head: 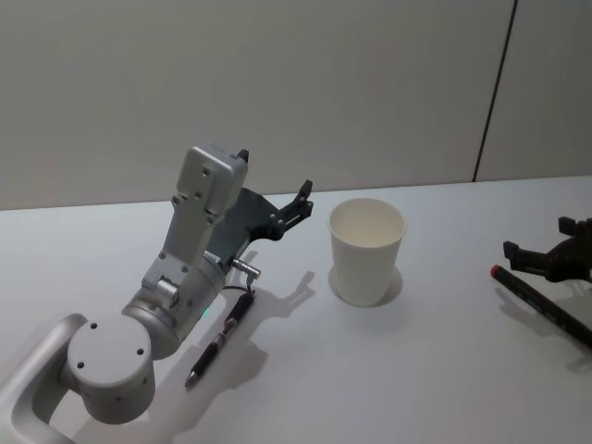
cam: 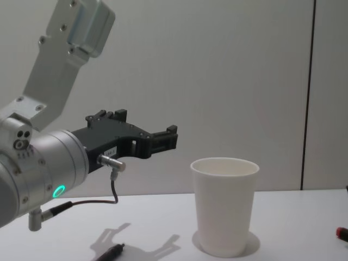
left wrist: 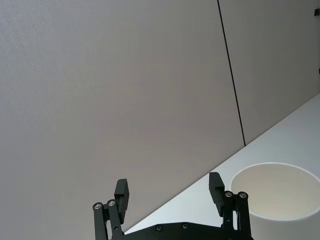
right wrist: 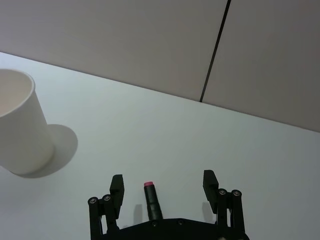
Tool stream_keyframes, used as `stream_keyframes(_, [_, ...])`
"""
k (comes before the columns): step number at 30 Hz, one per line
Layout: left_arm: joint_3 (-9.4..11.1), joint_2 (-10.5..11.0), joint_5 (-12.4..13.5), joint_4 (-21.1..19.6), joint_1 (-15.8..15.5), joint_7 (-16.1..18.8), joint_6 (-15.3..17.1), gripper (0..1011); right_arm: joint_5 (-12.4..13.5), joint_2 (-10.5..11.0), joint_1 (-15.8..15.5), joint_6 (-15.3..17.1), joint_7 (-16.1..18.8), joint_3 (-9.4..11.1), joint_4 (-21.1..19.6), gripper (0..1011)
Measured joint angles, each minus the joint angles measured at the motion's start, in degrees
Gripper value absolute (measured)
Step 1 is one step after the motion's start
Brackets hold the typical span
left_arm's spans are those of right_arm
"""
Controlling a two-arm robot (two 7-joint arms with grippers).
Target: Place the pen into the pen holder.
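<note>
Left pincer [left wrist: 169, 184]: fingers wide apart, empty, up high just beside the white paper cup [head: 367, 250].
Right pincer [right wrist: 163, 179]: fingers wide apart, low over the red-tipped black pen [right wrist: 152, 200], ready to grab it.
Cup mouth: faces up, so a pen can drop in.

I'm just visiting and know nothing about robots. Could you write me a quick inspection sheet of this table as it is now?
Surface: white table, smooth.
Job's things: white paper cup upright, nothing seen inside; black pen lying by the left arm; red-tipped pen lying on the right.
Clutter: nothing seen.
Grippers: left gripper open, raised left of the cup; right gripper open, over the red-tipped pen.
Cables: thin dark cable at the left wrist.
Surroundings: plain wall with a dark vertical seam.
</note>
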Motion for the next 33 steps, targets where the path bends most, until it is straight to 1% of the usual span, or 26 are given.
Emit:
stream_keyframes(4, [0.0,0.0,0.0,0.0,0.0,0.0,0.0,1001,0.3,-0.2,0.1,0.5,-0.2,0.0,0.7,1001])
stream_keyframes(20, [0.0,0.0,0.0,0.0,0.0,0.0,0.0,1001,1.0,-1.9,-0.2,1.2,-0.4,-1.5,3.3,1001])
stream_keyframes(33, [0.0,0.0,0.0,0.0,0.0,0.0,0.0,1001,-0.2,-2.7,-0.3,0.5,-0.5,-2.5,4.9,1001])
